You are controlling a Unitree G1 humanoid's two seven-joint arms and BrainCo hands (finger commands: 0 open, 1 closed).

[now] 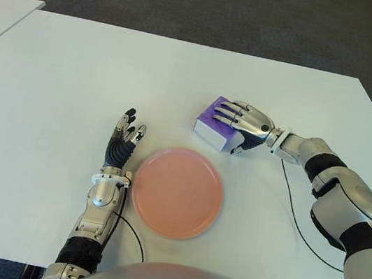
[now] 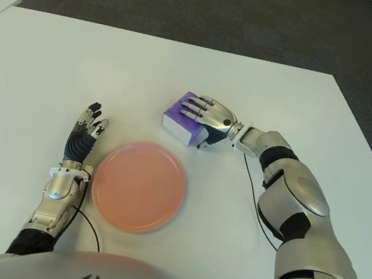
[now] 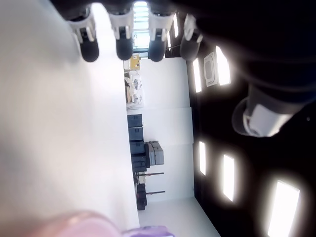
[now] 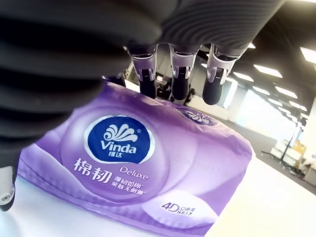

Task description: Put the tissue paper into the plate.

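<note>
Closest to me, a round pink plate sits empty on the white tabletop. Just to its left is my left hand, fingers straight and relaxed, holding nothing. Beyond the plate, slightly to its right, a purple tissue paper pack lies on the tabletop, a small gap from the plate. My right hand covers the pack from above, fingers draped over its top, thumb down its near side, not yet clearly clamped.
</note>
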